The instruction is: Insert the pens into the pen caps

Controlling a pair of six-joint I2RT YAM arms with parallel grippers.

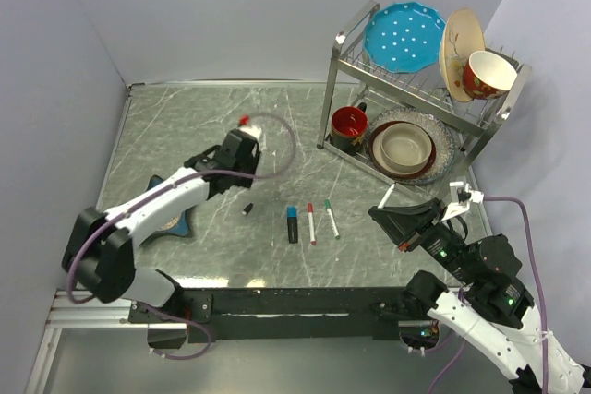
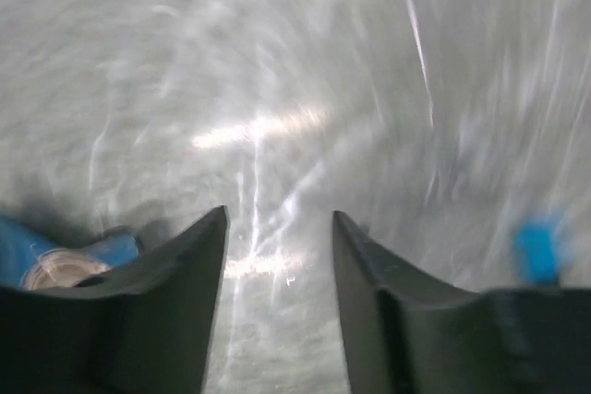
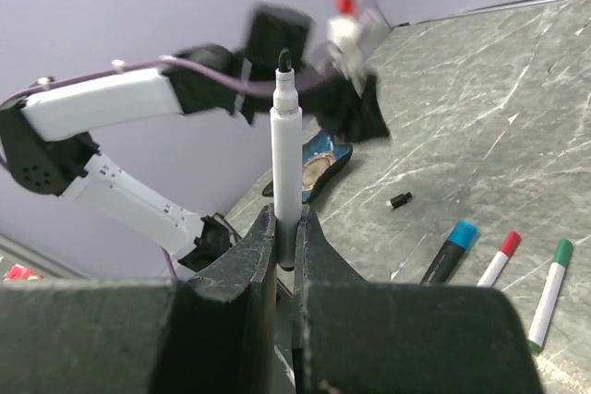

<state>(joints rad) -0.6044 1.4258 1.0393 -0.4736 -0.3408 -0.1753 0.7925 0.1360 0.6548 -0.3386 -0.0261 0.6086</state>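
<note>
- Grey-green marbled tabletop, glossy, veined with pale streaks.
- Clamped upright between the dark, wedge-shaped fingers of the right gripper: thin white-barrelled pen, smooth plastic, bare black tip pointing up.
- Flat on the stone near the middle, side by side: thicker black marker with a blue end, red-ended marker, green-ended marker.
- Left of those and apart: tiny black cap, lying alone.
- Beyond the cap, left gripper, matte black jaws spread partway, nothing between them; wrist view motion-blurred.
- Under the left arm, blue star-edged dish.
- Back right, wire dish rack with blue dotted plate, patterned bowl and red mug, well apart from the pens.
</note>
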